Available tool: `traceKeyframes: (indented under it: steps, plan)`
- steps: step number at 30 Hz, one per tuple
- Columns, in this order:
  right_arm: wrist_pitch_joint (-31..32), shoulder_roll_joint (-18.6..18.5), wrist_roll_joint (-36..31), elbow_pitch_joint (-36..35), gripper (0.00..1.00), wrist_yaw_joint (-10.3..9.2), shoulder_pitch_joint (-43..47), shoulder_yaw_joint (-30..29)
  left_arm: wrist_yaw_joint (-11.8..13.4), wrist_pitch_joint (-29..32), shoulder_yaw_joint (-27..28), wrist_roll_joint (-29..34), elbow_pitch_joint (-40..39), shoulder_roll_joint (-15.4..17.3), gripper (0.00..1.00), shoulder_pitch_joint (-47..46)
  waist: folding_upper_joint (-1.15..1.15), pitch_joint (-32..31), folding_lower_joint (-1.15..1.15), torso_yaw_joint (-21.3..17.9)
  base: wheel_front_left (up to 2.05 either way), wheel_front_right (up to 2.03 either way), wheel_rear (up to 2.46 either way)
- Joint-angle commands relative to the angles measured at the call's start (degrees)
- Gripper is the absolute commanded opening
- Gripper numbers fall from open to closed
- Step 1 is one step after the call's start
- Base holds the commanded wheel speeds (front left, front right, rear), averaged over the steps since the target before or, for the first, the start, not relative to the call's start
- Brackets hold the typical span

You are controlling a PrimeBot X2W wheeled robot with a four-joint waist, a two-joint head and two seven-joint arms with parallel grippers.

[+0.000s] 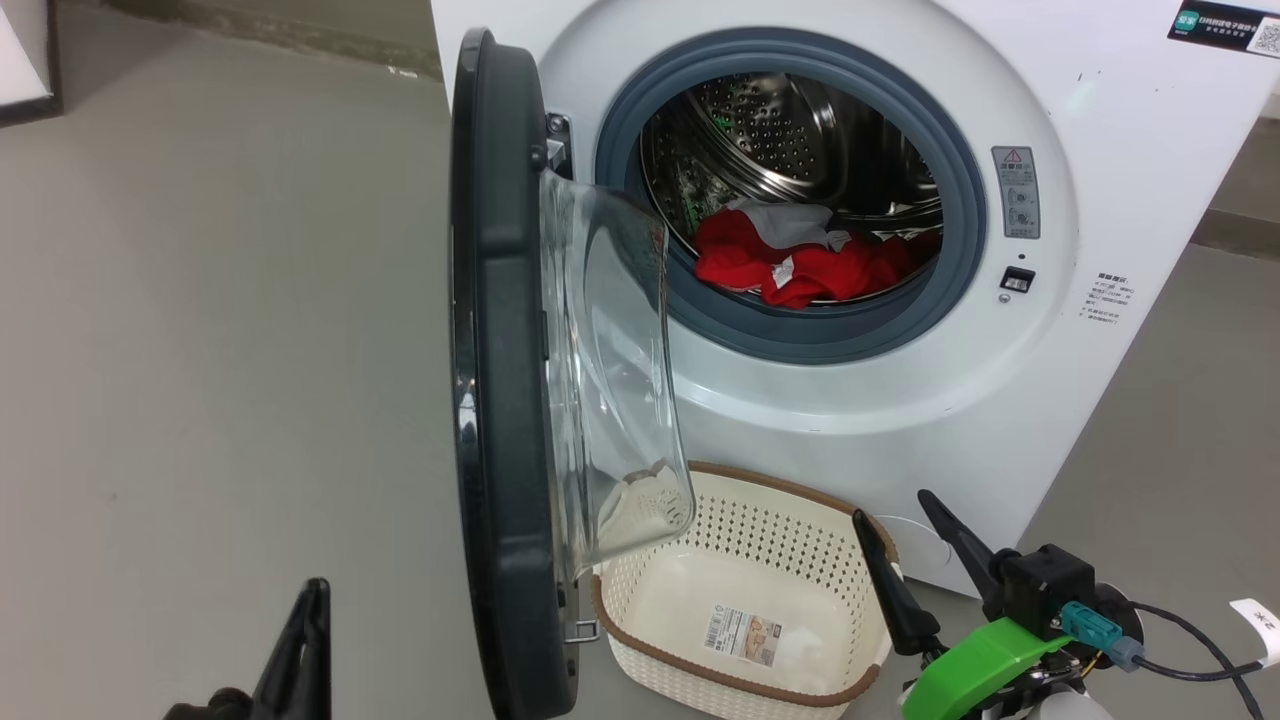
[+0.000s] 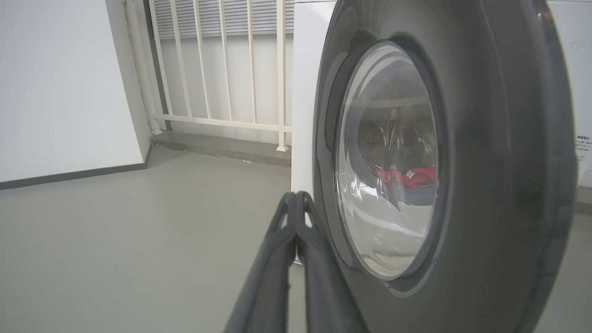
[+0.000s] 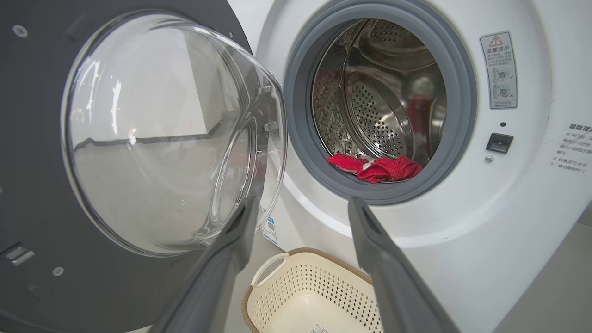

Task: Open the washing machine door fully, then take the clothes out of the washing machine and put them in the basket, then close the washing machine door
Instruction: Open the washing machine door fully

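The washing machine (image 1: 900, 400) stands with its door (image 1: 500, 350) swung out, edge-on to my head view. Red clothes (image 1: 800, 270) with a pale grey piece on top lie in the steel drum, low in the opening. The cream basket (image 1: 760, 530) sits on the floor below the opening, partly under the door's glass bowl (image 3: 162, 138). My left gripper (image 2: 296, 203) is shut on nothing, fingertips close to the door's outer black face (image 2: 485, 162). My right gripper (image 3: 303, 203) is open, held above the basket (image 3: 314, 286) and pointing at the clothes (image 3: 379, 169).
Grey floor spreads to the left of the door. A white railing (image 2: 222, 69) and a white wall (image 2: 60, 92) stand beyond it. A black cable (image 1: 1190, 640) trails from my right wrist near the machine's lower right corner.
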Motion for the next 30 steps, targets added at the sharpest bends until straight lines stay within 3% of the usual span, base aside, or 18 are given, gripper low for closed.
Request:
traceKeyframes:
  steps: [1,8,18,24,30]
  plan:
    - [-0.69,0.10,0.22,-1.18,1.00,0.36,-0.93,0.81,0.55,-0.69,1.96,0.06,-1.99,0.74,0.00,-1.84,0.00,0.01,0.00,0.01,0.00,0.00,0.00]
    - [-0.69,0.10,0.35,-0.86,1.00,0.36,-1.07,0.41,2.47,-0.10,2.40,-0.79,-7.90,0.51,0.00,-3.70,0.00,0.00,0.00,0.07,0.00,0.00,0.00]
    - [-0.69,0.10,0.46,-0.58,1.00,0.36,-0.94,0.26,4.16,4.17,0.82,0.52,-26.76,0.88,0.00,-9.87,0.00,-0.19,0.00,-0.12,0.00,0.00,0.00]
    - [-0.69,0.10,0.64,-0.58,1.00,0.36,-0.82,-0.04,2.57,8.83,-5.42,0.26,-34.57,0.59,0.00,-13.30,0.00,-0.21,0.00,-0.29,0.00,0.00,0.00]
    - [-0.69,0.10,0.59,-0.63,1.00,0.36,-0.77,-0.28,1.69,12.71,-12.79,-1.06,-35.37,0.19,0.00,-13.39,0.00,0.09,0.00,-0.51,0.00,0.00,0.00]
